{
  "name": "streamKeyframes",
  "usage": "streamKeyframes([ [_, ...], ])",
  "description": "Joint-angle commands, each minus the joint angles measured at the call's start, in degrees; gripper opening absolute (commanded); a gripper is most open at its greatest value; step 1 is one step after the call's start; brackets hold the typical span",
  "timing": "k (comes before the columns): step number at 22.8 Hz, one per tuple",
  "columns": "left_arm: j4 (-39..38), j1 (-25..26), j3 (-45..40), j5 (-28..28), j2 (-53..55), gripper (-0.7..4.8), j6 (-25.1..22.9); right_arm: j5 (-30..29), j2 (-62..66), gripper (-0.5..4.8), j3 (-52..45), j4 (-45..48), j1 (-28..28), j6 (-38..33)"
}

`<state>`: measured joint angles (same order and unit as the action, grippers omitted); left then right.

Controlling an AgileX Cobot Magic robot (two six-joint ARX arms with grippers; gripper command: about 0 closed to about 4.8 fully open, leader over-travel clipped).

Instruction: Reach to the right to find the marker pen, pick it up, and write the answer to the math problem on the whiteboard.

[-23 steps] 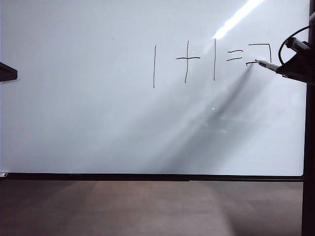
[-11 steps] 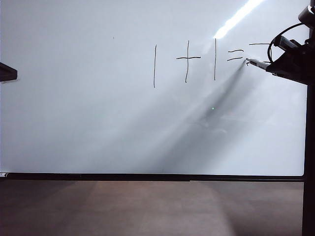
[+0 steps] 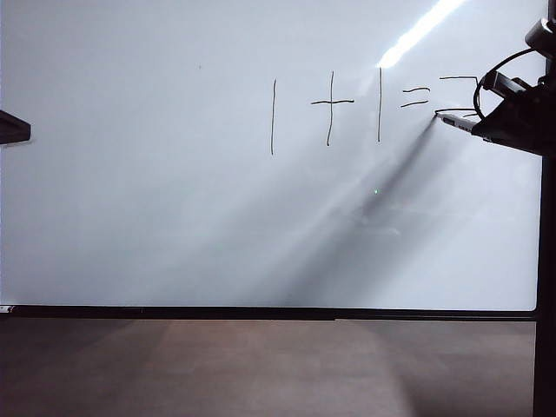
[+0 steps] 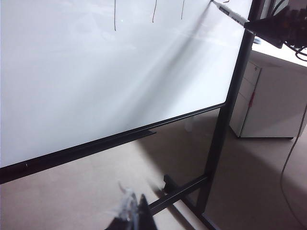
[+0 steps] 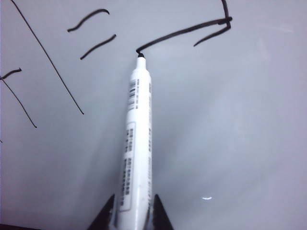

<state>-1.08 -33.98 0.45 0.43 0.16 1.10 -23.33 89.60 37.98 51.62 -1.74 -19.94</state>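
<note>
white marker pen (image 5: 138, 143), black tip; glossy white whiteboard (image 3: 174, 217), black frame; thin black math problem (image 3: 347, 109).

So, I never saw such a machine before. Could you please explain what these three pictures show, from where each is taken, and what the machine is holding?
This is a robot with two arms, each ending in a two-finger gripper. The wide picture comes from a fixed camera facing the whiteboard. The other two come from cameras on the wrists.

On the board is the math problem, one plus one equals. At the right edge, the right gripper is shut on the marker pen, whose tip touches the board while drawing the answer, still unfinished.

The left gripper hangs low, away from the board, holding nothing that I can see; it is shut. Its camera also shows the board's stand and a white cabinet.
</note>
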Motion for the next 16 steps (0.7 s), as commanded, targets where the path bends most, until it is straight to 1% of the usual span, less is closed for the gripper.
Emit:
streamKeyframes([
  [1, 0.70, 0.04, 0.04, -0.02, 0.07, -0.05, -0.07, 0.31, 0.48, -0.09, 0.11, 0.92, 0.09, 0.28],
  [11, 0.70, 0.04, 0.04, -0.02, 0.07, -0.05, -0.07, -0.15, 5.27, -0.09, -0.85, 0.66, 0.09, 0.35],
  [16, 0.68, 0.04, 0.04, -0.02, 0.07, -0.05, -0.07, -0.11, 5.60, -0.09, -1.14, 1.84, 0.07, 0.46],
])
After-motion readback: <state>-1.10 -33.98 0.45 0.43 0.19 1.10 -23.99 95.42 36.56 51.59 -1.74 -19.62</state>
